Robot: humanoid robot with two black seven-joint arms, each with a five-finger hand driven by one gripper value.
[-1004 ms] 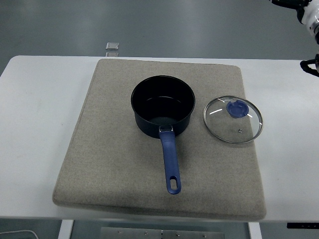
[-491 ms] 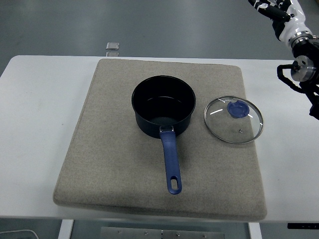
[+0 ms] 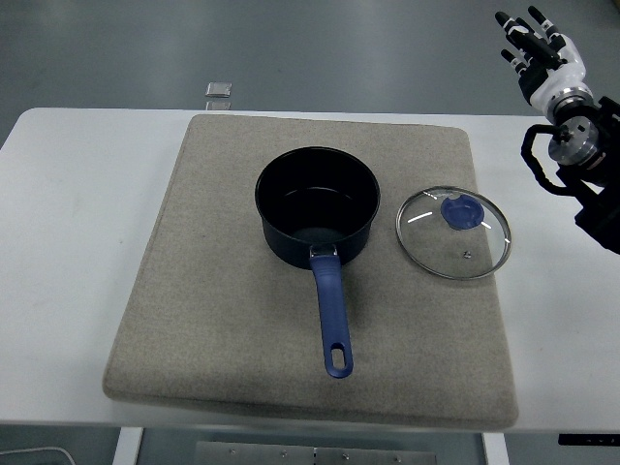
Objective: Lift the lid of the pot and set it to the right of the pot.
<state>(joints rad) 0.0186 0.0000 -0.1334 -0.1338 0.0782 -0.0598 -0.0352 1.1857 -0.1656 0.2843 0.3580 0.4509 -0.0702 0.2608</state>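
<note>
A dark blue pot (image 3: 318, 207) stands uncovered in the middle of a grey mat (image 3: 213, 320), its blue handle (image 3: 331, 315) pointing toward the near edge. The glass lid (image 3: 453, 232) with a blue knob (image 3: 459, 212) lies flat on the mat just to the right of the pot. My right hand (image 3: 533, 44) is raised at the top right, beyond the table's far edge and well apart from the lid, with its fingers spread and holding nothing. The left arm does not show.
The white table (image 3: 68, 223) extends past the mat on the left and right. A small clear square object (image 3: 220, 89) lies beyond the table's far edge at the upper left.
My right arm has come further into view from the top right corner, moving left and down, and the hand now shows with spread fingers. Pot and lid have not moved.
</note>
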